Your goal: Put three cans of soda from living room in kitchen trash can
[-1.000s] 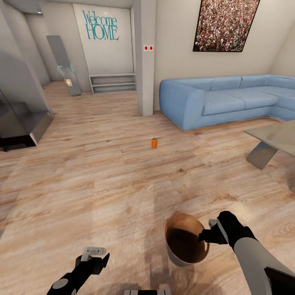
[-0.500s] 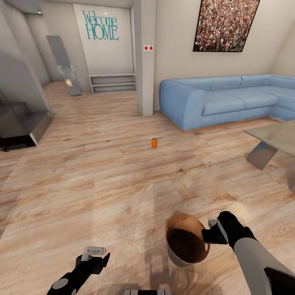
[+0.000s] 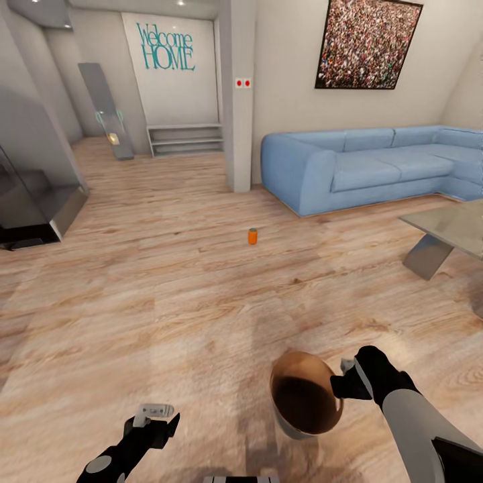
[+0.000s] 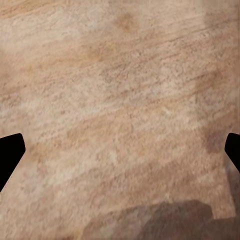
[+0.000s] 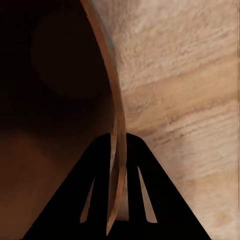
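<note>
One orange-red soda can [image 3: 252, 235] stands upright on the wood floor of the living room, in front of the blue sofa's left end, far from both arms. My right gripper [image 3: 341, 384] is shut on the rim of the trash can [image 3: 303, 397], pale grey outside and brown inside, held low at the lower right. In the right wrist view the thin rim [image 5: 117, 165] runs between the two fingers. My left gripper [image 3: 155, 410] hangs open over bare floor at the lower left, its fingertips [image 4: 10, 155] wide apart. The other cans are out of view.
A blue corner sofa [image 3: 362, 164] lines the right wall. A low grey table [image 3: 446, 238] juts in at the right edge. A pillar [image 3: 238, 100] stands mid-back, and a glass-sided structure [image 3: 33, 188] at the left. Open wood floor lies between me and the can.
The whole head view has shifted slightly downward, so the camera moved a little. The arms, trash can and soda can keep their places.
</note>
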Tool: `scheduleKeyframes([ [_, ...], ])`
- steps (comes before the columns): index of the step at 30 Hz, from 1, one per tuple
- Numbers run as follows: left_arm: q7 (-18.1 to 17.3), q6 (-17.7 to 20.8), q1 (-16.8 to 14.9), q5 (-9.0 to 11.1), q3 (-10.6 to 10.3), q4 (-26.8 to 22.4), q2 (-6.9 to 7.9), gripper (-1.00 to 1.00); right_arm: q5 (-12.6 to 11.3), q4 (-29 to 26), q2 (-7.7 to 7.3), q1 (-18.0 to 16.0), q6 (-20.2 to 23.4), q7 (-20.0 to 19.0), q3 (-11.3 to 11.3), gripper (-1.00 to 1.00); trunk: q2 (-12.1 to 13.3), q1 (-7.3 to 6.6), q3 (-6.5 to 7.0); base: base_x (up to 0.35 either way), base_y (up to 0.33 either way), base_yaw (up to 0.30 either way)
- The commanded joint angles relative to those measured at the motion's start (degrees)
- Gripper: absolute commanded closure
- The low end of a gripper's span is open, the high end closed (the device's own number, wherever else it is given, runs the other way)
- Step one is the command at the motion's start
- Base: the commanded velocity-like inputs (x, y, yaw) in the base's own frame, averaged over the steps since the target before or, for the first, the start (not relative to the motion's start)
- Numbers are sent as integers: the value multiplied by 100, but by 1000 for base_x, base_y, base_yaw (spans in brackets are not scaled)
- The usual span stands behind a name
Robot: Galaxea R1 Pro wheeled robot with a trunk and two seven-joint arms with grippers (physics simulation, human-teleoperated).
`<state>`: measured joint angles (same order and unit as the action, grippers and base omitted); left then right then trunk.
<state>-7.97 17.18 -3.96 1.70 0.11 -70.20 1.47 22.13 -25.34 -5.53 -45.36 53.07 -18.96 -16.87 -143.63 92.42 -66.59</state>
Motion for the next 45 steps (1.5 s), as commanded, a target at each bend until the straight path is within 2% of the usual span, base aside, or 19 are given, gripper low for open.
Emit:
scheduleKeyframes([
  [1,-2,1,0,1,0,-1,0,-100,68,0,-1,0,-7,15,12,100,2,-2,23,0,0,0],
  [29,1,4,0,1,-11,-2,2,-100,7,30,8,9,-71,-78,-7,100,39,-75,643,0,0,0],
  [45,6,4,0,-3,-11,3,2,-100,-24,-12,17,43,-115,-107,-49,100,681,-426,930,0,0,0],
])
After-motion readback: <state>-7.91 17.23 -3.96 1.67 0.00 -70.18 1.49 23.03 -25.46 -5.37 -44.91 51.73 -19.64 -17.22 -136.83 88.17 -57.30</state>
